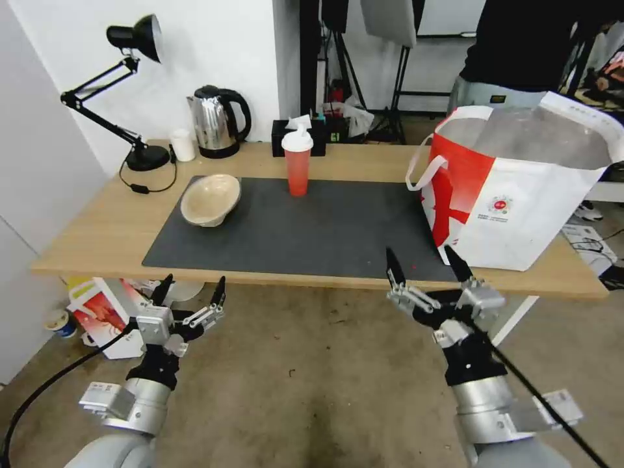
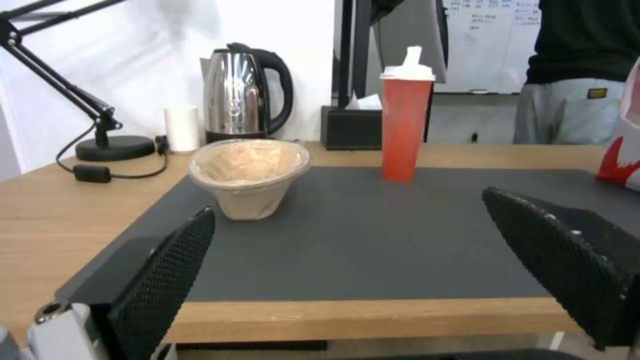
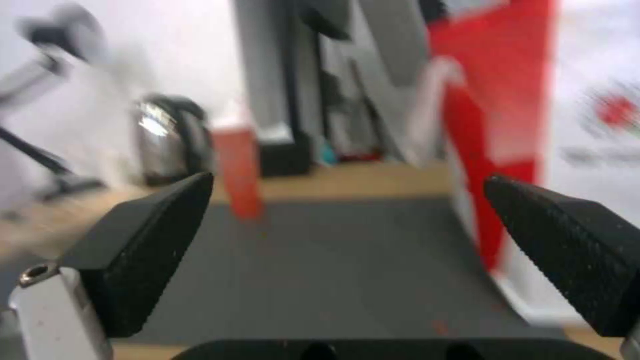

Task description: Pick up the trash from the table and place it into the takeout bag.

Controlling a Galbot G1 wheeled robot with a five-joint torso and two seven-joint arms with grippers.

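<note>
Trash on the counter (image 1: 97,240) came to two pieces from where I sat: a beige pulp bowl (image 1: 210,199) and a red drink cup (image 1: 298,160) with a white domed lid. The bowl sat tilted on the left end of the dark grey mat (image 1: 312,227), its mouth turned toward the robot in the left wrist view. The cup stood upright near the mat's far edge, just in front of a black tissue box (image 1: 290,138).

At the right end of the counter stood the takeout bag (image 1: 520,188), white with red side panels, its mouth open and the silver lining showing (a white strap handle hung off its left side). Its near corner overlapped the mat's right edge.

I had the left tool (image 1: 190,292) above counter height and in front of the counter's near edge, roughly in line with the bowl, its fingers (image 2: 167,280) spread wide and holding nothing. The right tool (image 1: 426,263) was at the near edge, just left of the bag's near corner, also spread wide and empty; its fingertips (image 3: 160,235) framed the cup and the bag's red panel in the right wrist view.

Along the far edge stood a black desk lamp (image 1: 130,91), a small white cup (image 1: 183,144) and a steel kettle (image 1: 218,121).
</note>
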